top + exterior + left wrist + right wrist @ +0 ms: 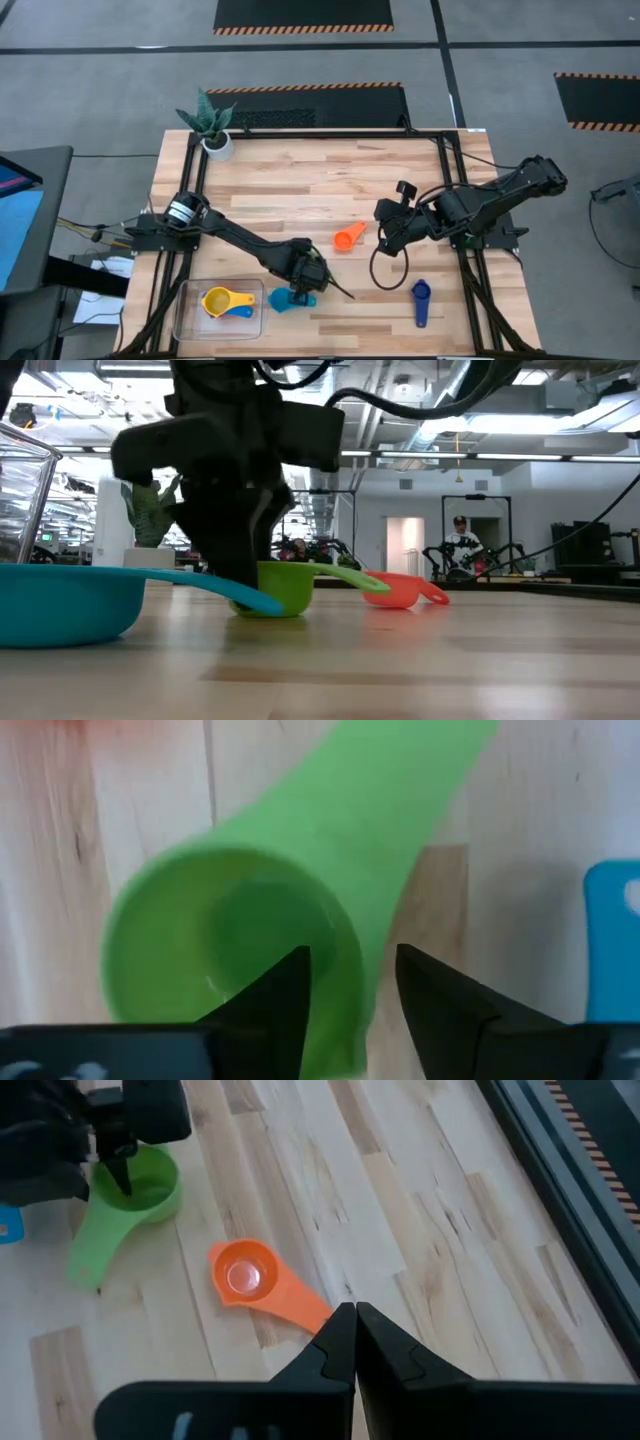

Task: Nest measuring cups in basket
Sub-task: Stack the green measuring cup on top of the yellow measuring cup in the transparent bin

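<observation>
Wooden butcher-block desk (330, 200) sat in a big lab with grey floor and hazard-striped mats, and a person was way off in the back of the room.

Biggest task thing was the clear basket (185, 300) at the near-left corner of the desk. It already had the yellow cup (218, 300) in it with a blue cup (240, 311) tucked partly under it, so I'd say the nesting was underway but with most cups not yet in.

Left arm reached across toward the near edge, just to the right of the basket. Its left hand (350, 995) had the fingers part open and straddling the rim of the green cup (235, 935), one finger inside the bowl and one outside. Looked to me like a wall pinch, which makes sense since the bowl is too round to grab whole. I couldn't tell if it was clamped yet.

Light blue cup (292, 298) lay right beside the basket, touching or nearly touching the green one.

Right arm waited by the right edge, and its right hand (353, 1342) was pinched shut on nothing.

Orange-red cup (348, 237) sat mid-desk, and the dark blue cup (420, 300) lay near the near-right corner, both untouched.
</observation>
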Available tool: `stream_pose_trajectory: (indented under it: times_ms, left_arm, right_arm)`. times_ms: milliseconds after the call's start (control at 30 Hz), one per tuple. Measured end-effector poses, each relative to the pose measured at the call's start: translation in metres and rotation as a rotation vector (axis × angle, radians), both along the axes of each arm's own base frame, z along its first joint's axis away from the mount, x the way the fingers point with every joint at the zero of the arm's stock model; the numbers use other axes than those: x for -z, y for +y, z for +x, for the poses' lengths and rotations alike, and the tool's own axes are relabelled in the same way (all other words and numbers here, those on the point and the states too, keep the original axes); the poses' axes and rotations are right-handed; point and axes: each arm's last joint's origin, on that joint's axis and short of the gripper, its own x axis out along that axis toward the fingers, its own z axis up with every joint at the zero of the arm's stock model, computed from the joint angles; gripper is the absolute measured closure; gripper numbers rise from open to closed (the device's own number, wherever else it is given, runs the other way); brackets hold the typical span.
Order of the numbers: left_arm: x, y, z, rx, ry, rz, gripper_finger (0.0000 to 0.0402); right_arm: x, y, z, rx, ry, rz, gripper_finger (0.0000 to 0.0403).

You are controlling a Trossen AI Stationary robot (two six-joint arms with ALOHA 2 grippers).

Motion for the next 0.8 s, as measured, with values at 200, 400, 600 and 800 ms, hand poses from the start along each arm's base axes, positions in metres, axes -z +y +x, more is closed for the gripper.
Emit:
stream_pose_trajectory:
  times_ms: [200,400,600,800]
  left_arm:
    - [-0.001,0.006,0.002,-0.141,0.026,-0.103,0.0390]
    - [-0.055,0.009,0.006,-0.209,0.039,-0.132,0.0399]
    - [-0.136,0.001,-0.020,-0.285,0.118,-0.076,0.0401]
    - [-0.163,-0.043,-0.072,-0.334,0.167,-0.028,0.0401]
  right_arm:
    - [0.000,0.000,0.000,0.001,-0.003,-0.002,0.0376]
    - [0.000,0.000,0.000,0.004,-0.005,-0.004,0.0376]
    - [0.000,0.000,0.000,0.004,-0.005,-0.005,0.0376]
    - [0.000,0.000,0.000,0.003,-0.004,-0.002,0.0376]
